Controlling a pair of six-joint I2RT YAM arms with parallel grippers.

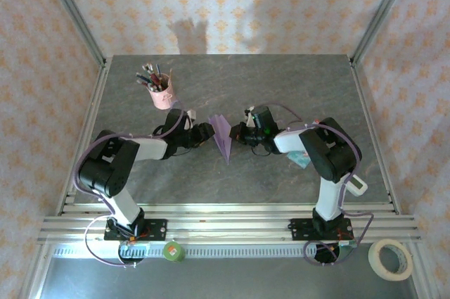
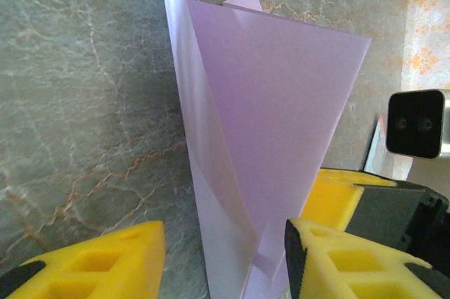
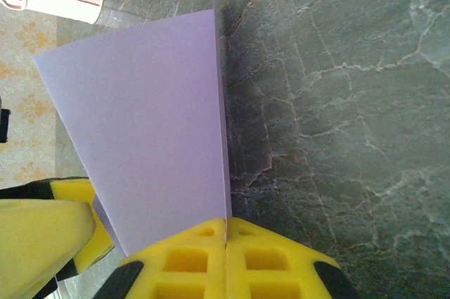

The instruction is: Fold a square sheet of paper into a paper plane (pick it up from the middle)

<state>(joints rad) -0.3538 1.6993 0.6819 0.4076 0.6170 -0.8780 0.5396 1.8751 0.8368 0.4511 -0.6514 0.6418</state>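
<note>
Pinches the plane (image 1: 222,137) by one long edge in the right hand (image 3: 226,232), yellow pads pressed flat together on the lilac paper. Holds it standing on edge at the counter (image 1: 281,88), one broad lilac face rising just left of that hand's fingers. Cannot tell whether the lower edge touches the counter.

Straddles the same plane with the left hand (image 2: 223,251), fingers (image 2: 105,260) apart and the paper rising between them. Has a clear strip of counter between the paper and its left finger; at its right finger, cannot tell whether paper and pad touch. Faces the right hand closely across the plane, with the sharp tip reaching nearer the arm bases than either hand.

Has a pink pen cup (image 1: 161,92) well beyond the left hand and off to its left, and a teal-and-white packet (image 1: 301,159) behind the right hand, beside that arm.
</note>
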